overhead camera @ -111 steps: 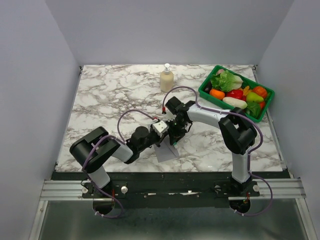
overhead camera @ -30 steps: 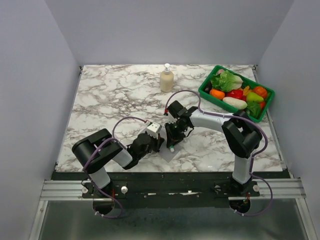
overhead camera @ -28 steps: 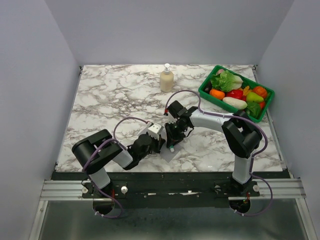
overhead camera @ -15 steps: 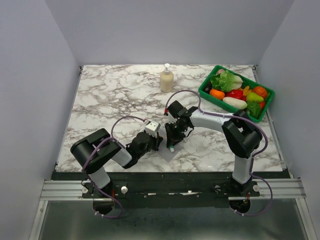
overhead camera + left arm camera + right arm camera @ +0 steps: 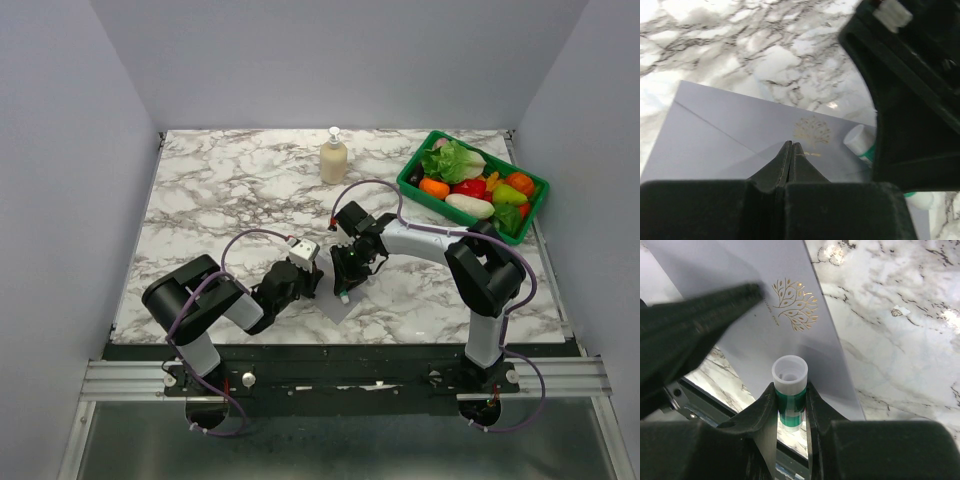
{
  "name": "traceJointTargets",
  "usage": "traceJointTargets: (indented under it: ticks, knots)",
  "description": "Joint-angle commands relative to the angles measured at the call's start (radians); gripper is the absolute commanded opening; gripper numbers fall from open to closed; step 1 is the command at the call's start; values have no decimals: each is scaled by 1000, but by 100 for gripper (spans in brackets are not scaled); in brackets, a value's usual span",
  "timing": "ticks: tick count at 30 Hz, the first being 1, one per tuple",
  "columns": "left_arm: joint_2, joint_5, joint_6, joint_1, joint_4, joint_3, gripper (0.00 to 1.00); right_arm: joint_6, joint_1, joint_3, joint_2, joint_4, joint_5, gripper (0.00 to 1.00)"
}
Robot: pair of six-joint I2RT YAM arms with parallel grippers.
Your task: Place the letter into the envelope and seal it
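The grey-lavender envelope (image 5: 336, 304) lies flat near the table's front edge, a gold tree emblem (image 5: 794, 305) on its upper face. My left gripper (image 5: 791, 145) is shut, its tip resting on the envelope (image 5: 725, 135) just below the emblem. My right gripper (image 5: 790, 390) is shut on a green glue stick (image 5: 790, 382), white end down over the envelope (image 5: 735, 267) beside the emblem. In the top view the two grippers, left (image 5: 318, 284) and right (image 5: 343, 290), meet over the envelope. The letter is out of view.
A soap dispenser (image 5: 333, 157) stands at the back centre. A green basket (image 5: 414, 185) of toy vegetables sits at the back right. The table's front edge and metal rail (image 5: 700, 400) lie just beyond the envelope.
Over several seconds the left gripper came down toward the front edge over the envelope. In the last second the left wrist edged slightly left; the right arm held still.
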Motion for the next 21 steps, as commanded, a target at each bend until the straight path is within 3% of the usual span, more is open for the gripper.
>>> traceJointTargets:
  ticks: [1,7,15,21]
  knots:
    - [-2,21,-17,-76,-174,-14,0,-37,-16,-45,46,-46,160,1]
    - [-12,17,-37,-98,-163,-22,0,-36,-18,-42,46,-45,159,1]
    - [-48,13,-30,27,-135,-81,0,-36,-18,-52,35,-46,166,1]
    - [-25,62,-28,13,-134,-62,0,-36,-18,-52,32,-45,164,1]
